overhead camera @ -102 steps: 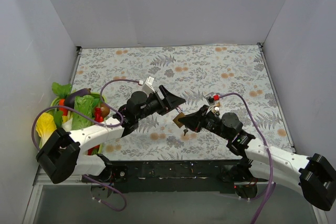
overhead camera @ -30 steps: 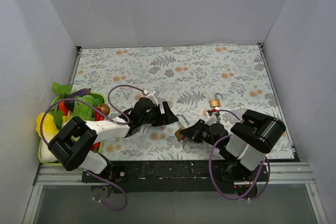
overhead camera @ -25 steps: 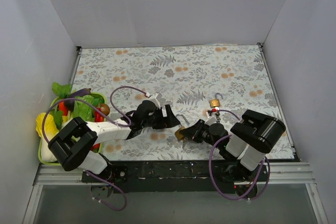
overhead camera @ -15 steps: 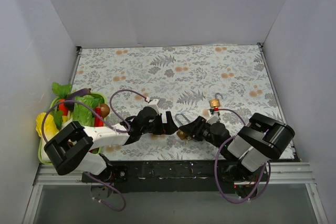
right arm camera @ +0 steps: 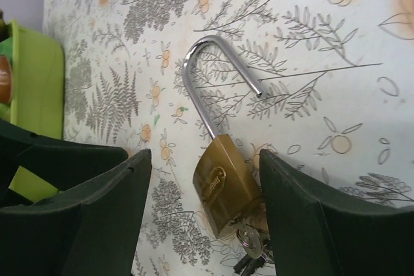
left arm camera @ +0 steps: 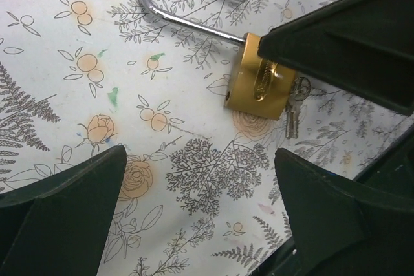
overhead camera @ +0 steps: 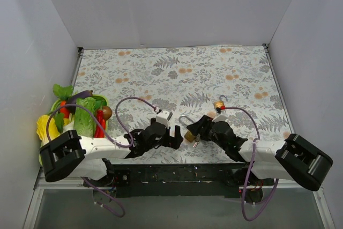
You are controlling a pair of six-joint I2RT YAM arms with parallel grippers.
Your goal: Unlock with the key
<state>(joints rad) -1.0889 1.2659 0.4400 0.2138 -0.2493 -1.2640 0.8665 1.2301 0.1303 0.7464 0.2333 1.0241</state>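
The brass padlock (overhead camera: 189, 137) is lying flat on the flower-patterned table (overhead camera: 214, 68), close to the near edge and between the two tools. Its shackle (left arm camera: 187, 4) is standing open, with one leg free of the body. A bunch of keys (right arm camera: 252, 250) is resting against the keyhole end; whether a key is sitting in the lock I cannot tell.

The left tool (overhead camera: 174, 135) is gaping wide just left of the padlock and gripping nothing. The right tool (right arm camera: 204, 153) is spreading its fingers (right arm camera: 84, 218) on either side of the padlock body without clamping it.

A smaller padlock (overhead camera: 219, 104) is lying farther right. A green tray (right arm camera: 32, 75) of vegetables is sitting at the left edge.
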